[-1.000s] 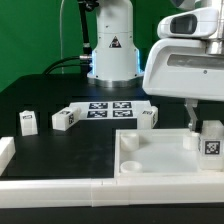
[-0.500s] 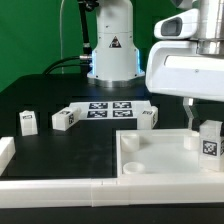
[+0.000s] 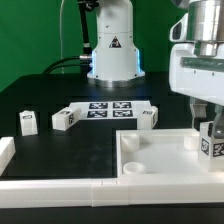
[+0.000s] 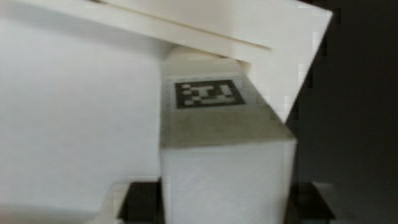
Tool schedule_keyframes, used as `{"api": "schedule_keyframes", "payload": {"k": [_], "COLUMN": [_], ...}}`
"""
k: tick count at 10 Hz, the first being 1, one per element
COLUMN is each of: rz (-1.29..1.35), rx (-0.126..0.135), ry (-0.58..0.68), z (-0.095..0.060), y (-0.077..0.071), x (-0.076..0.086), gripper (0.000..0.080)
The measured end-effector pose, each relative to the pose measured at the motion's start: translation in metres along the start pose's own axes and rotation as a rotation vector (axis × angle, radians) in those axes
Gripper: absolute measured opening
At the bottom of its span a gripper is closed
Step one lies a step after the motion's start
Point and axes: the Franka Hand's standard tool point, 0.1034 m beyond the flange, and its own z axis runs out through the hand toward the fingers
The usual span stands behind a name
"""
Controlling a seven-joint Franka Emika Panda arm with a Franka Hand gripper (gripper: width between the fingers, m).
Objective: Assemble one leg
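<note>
Gripper point(image 3: 211, 133) clamped on one leg point(image 3: 213, 142), held upright over the near-right corner of the big white tray piece point(image 3: 150, 165) at the exterior view's right; wrist view shows the leg point(image 4: 224, 150) squeezed between both fingers. Seating in a corner hole not confirmable, so likely mid-insertion, fastening and release left. Three spare legs point(image 3: 28, 122) loose near the marker board point(image 3: 108, 108).

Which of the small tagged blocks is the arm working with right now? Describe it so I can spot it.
Start at the large white tray at the front of the table. At its near corner on the exterior view's right, under the gripper, the leg stands upright. The other small blocks sit on the black table beside the marker board; only this one is at the tray, between the gripper's fingers.
</note>
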Motion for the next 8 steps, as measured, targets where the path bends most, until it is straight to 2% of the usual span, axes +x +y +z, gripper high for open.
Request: {"api": "schedule_keyframes", "payload": {"k": [2, 3, 4, 5, 6, 7, 8], "rz": [0.117, 0.109, 0.104, 0.054, 0.051, 0.031, -0.114], "rx": [0.008, 0.007, 0.006, 0.007, 0.006, 0.009, 0.032], "ry": [-0.021, -0.021, -0.021, -0.021, -0.021, -0.021, -0.017], "z": [-0.0003, 0.0003, 0.0007, 0.0007, 0.0009, 0.0008, -0.0001], "y": [0.0017, 0.0019, 0.0022, 0.0022, 0.0023, 0.0020, 0.0000], "x": [0.0001, 0.0000, -0.0003, -0.0003, -0.0006, -0.0011, -0.0020], "gripper": [0.0297, 0.0387, 0.0387, 0.0573, 0.0573, 0.0633, 0.0633]}}
